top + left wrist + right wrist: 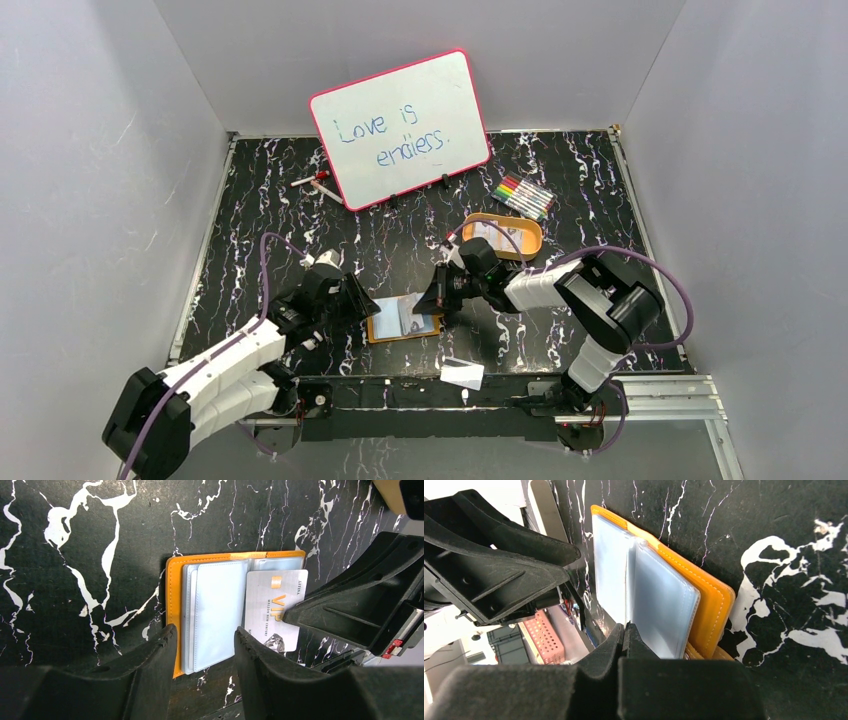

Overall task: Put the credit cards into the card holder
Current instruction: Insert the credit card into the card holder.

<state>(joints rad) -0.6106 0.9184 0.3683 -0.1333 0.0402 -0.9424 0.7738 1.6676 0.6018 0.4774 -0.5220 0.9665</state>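
Orange card holder (172, 595) lies open; right hand (287, 614) pinches a credit card (272, 605) at its edge, left hand (205, 630) open.

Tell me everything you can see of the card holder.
The card holder lies open and flat on the black marbled table. Its cover is orange and leather-like with pale stitching. Inside is a stack of clear plastic sleeves, seemingly empty. A silvery VIP card rests on the side nearer the shut right fingers, which touch that card's edge. The open left fingers flank the edge nearest them; contact is unclear.
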